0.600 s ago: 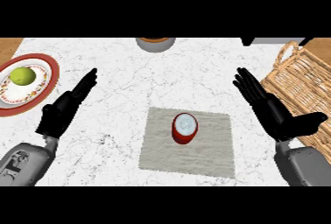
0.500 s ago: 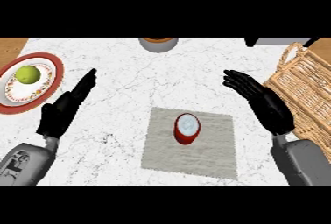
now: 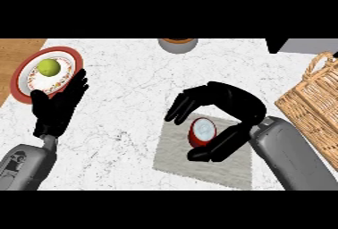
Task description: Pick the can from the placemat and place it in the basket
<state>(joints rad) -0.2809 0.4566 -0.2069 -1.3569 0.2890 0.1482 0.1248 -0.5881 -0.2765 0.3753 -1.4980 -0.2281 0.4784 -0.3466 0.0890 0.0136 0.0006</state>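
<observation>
While the red can point(image 3: 201, 131) stood upright on the grey placemat point(image 3: 177, 155) at centre frame, the right hand point(image 3: 228, 105) arched over it, fingers and thumb spread apart around it without clamping. The left hand point(image 3: 58, 106) rested open at left, fingers straight, by a plate point(image 3: 30, 74) holding a green fruit point(image 3: 49, 67). A wicker basket point(image 3: 310, 105) sat at right on the white marble counter point(image 3: 125, 80).

Single head view looks steeply down onto counter point(image 3: 132, 80).

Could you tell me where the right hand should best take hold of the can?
Grip the can around its red side wall, coming from above: it stands upright on the placemat, and the right hand arches over it, fingers and thumb on opposite sides.
</observation>
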